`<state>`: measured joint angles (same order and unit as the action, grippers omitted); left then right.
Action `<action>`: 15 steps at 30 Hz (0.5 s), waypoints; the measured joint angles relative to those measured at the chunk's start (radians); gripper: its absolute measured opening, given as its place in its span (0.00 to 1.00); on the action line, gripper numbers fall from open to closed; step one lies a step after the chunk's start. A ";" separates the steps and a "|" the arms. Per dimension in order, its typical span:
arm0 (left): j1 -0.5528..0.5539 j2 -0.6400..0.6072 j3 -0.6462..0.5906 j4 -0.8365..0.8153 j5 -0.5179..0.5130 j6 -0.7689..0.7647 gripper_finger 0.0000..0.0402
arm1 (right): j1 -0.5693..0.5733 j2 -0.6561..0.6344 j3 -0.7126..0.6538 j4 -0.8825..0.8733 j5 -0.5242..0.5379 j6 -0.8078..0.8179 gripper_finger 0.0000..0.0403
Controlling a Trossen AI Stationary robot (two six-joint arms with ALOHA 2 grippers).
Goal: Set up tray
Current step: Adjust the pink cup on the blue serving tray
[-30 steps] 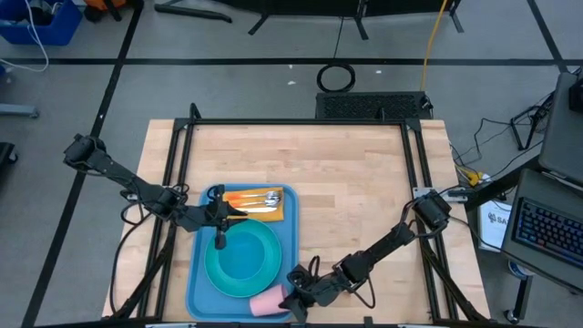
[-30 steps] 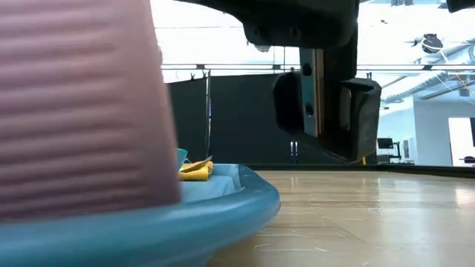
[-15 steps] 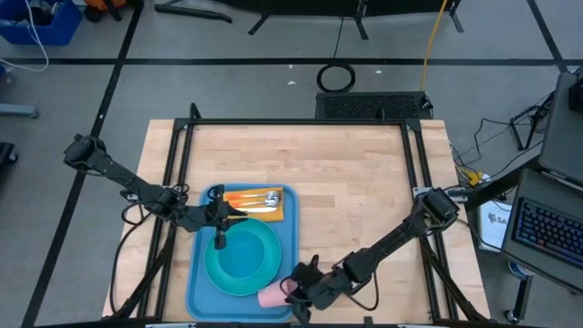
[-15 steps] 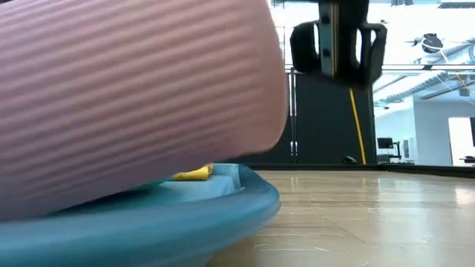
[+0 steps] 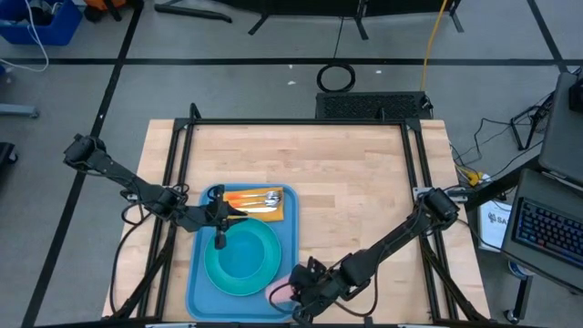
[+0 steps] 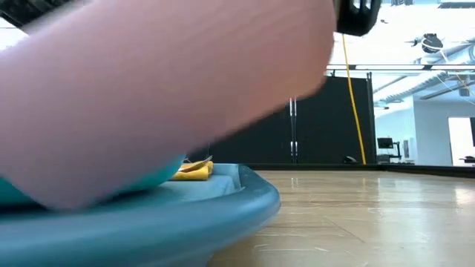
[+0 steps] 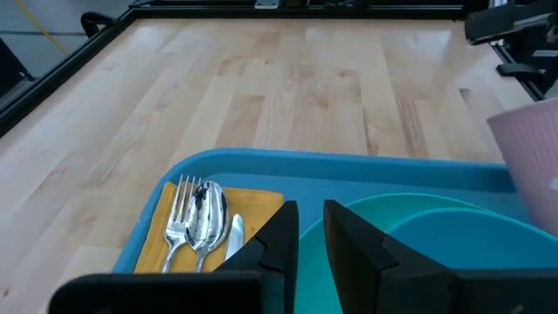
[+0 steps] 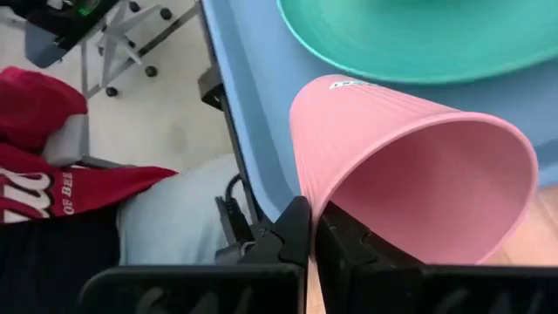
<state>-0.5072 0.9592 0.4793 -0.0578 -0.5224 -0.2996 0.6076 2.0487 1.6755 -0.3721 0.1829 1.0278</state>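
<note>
- Cup (image 8: 410, 174), pink, fills the low view, hiding most of the tray (image 5: 197, 290).
- Right gripper (image 8: 311, 228): jaws clamped on its rim, now tipped further.
- Left gripper (image 7: 309, 228): jaws slightly apart, unchanged.

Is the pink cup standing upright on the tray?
No, the pink cup is tipped on its side, its rim pinched in the right gripper above the tray.

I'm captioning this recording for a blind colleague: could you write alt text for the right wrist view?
The right gripper is shut on the rim of a pink ribbed cup, tilted with its mouth toward the camera. Behind it lie the blue tray and a turquoise plate; beyond the table edge, red cloth.
</note>
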 joint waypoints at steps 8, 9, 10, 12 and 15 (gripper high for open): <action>0.000 0.000 0.000 -0.005 0.000 0.000 0.16 | 0.000 0.000 0.020 -0.008 0.001 -0.162 0.00; 0.000 0.000 0.000 -0.008 0.000 0.000 0.16 | 0.000 0.000 0.021 -0.008 0.001 -0.188 0.00; 0.000 0.000 0.000 -0.009 0.000 0.000 0.16 | 0.001 0.000 0.021 -0.011 0.000 -0.212 0.00; 0.000 0.000 0.000 -0.013 -0.001 0.000 0.16 | 0.001 0.000 0.021 -0.028 -0.001 -0.249 0.00; 0.000 0.000 0.000 -0.021 -0.001 -0.002 0.16 | 0.001 0.000 0.021 -0.052 -0.005 -0.300 0.00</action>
<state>-0.5072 0.9592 0.4793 -0.0792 -0.5236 -0.3012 0.6083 2.0483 1.6962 -0.4238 0.1781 0.7278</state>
